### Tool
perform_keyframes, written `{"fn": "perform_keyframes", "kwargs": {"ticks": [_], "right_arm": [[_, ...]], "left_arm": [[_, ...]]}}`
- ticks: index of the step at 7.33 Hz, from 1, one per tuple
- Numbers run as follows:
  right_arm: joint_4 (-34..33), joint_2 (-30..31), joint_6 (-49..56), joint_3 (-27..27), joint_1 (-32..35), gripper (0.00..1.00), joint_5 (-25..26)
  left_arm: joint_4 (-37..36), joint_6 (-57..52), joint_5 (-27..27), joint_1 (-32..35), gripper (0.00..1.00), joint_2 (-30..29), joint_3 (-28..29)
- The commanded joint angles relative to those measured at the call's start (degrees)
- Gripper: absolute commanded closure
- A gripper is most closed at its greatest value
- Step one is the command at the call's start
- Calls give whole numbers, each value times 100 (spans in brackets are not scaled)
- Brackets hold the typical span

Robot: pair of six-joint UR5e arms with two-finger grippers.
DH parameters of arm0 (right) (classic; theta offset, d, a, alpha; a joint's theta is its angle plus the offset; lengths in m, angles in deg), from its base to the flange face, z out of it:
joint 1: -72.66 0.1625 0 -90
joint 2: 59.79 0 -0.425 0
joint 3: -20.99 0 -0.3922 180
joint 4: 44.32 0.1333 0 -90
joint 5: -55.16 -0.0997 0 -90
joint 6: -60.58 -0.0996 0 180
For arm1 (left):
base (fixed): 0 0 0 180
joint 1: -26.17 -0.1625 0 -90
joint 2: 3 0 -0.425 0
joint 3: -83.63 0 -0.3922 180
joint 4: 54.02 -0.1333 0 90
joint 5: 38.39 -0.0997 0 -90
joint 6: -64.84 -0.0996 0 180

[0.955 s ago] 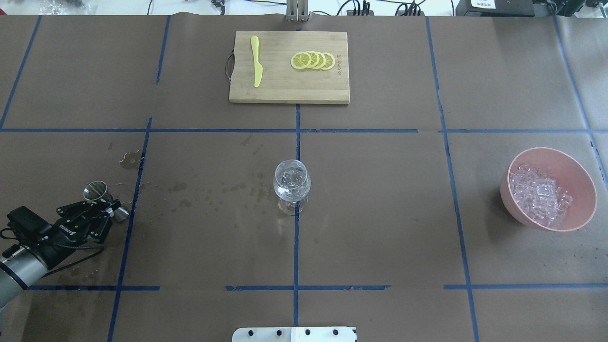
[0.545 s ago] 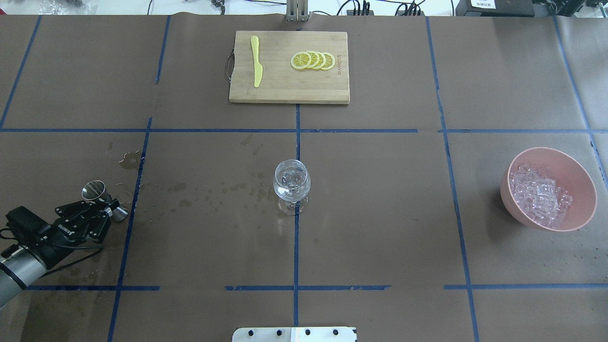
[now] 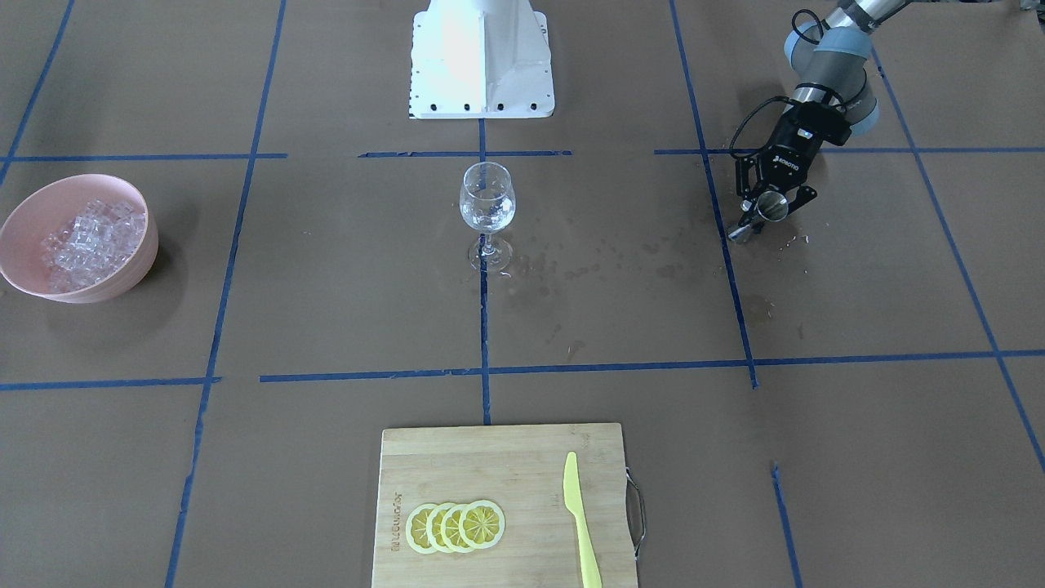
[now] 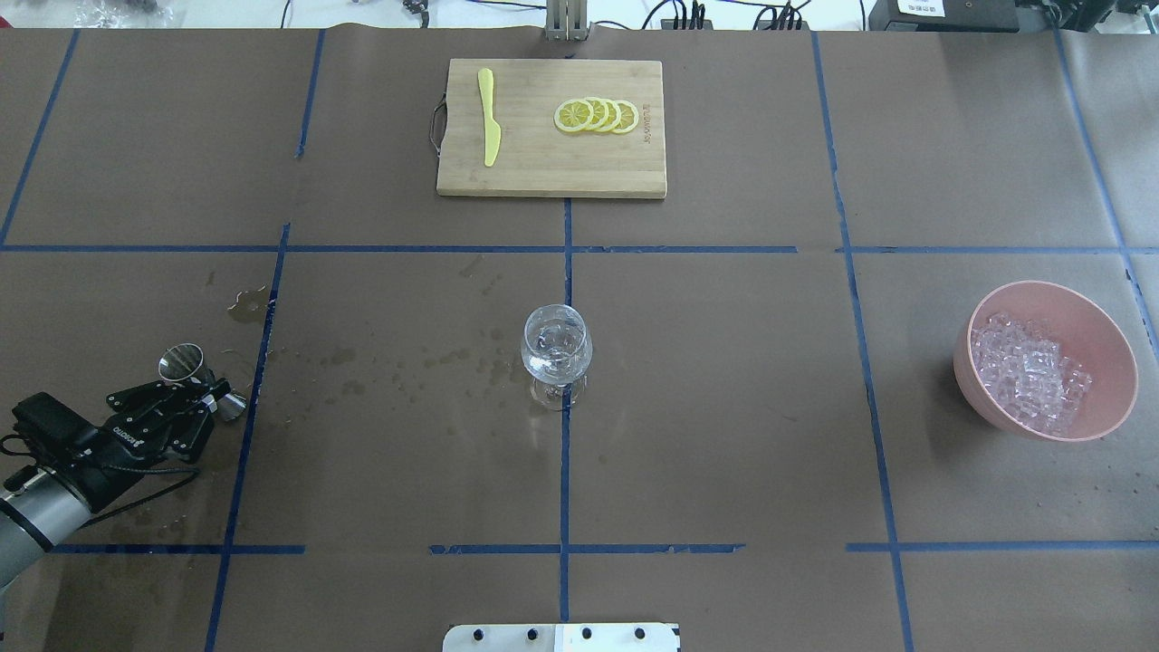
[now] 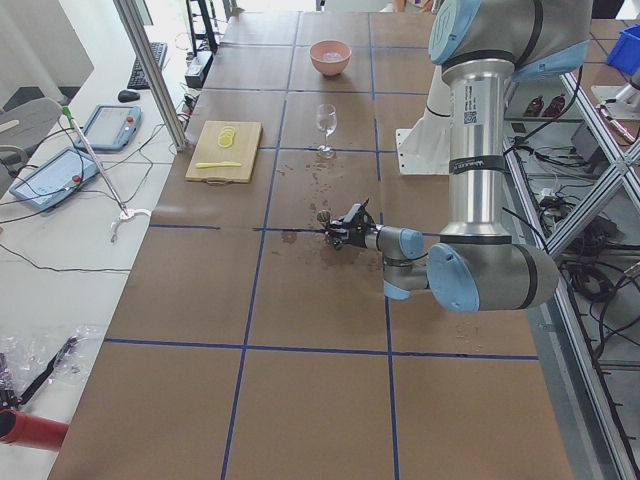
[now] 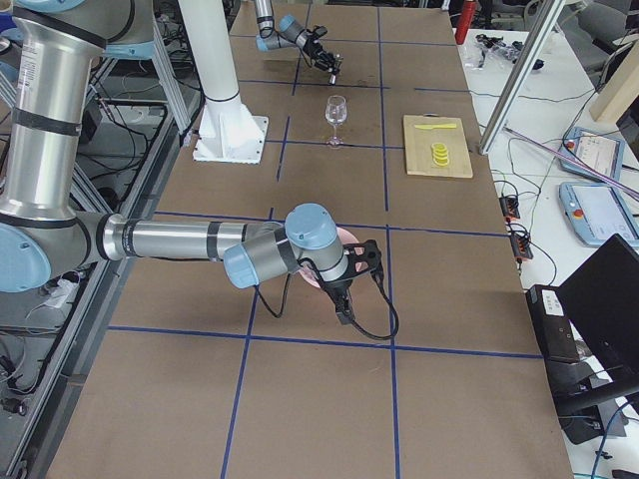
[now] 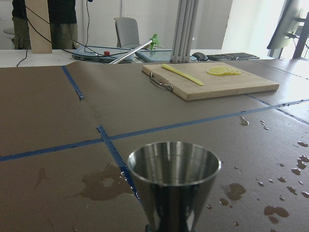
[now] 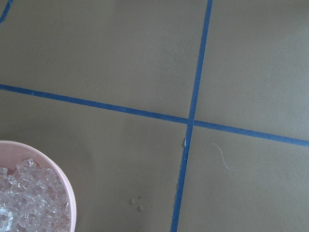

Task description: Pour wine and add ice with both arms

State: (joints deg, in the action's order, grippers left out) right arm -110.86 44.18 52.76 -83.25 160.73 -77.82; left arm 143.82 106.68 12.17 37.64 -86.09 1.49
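My left gripper [image 4: 206,396] is at the table's left side, shut on a steel jigger [image 4: 183,364]. The jigger stands upright and close in the left wrist view [image 7: 174,183] and shows in the front view [image 3: 768,207]. A wine glass [image 4: 556,349] holding clear liquid stands at the table's centre, far from the gripper. The ice [image 4: 1028,373] is heaped in a pink bowl [image 4: 1115,337] at the right. My right gripper [image 6: 346,299] shows only in the exterior right view, over the bowl; it is open. The right wrist view shows ice [image 8: 24,203] at the lower left.
A wooden cutting board [image 4: 543,177] with a yellow knife [image 4: 489,118] and lemon slices [image 4: 598,116] lies at the far edge. Wet spots [image 4: 407,371] mark the paper between jigger and glass. The white pedestal [image 3: 482,57] stands at the near edge.
My left gripper and the jigger have stayed in place. The glass, bowl and board have not moved.
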Motion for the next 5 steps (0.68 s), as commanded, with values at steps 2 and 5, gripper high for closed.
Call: {"fn": "perform_keyframes", "kwargs": {"ticks": [2,5], "right_arm": [[0,0,0,0,0,0,0],[0,0,-9,0,0,0,0]], "left_arm": [[17,9,-143,-13,65,-14,-4],[26,0,-143,-4,55,-14,-13]]}}
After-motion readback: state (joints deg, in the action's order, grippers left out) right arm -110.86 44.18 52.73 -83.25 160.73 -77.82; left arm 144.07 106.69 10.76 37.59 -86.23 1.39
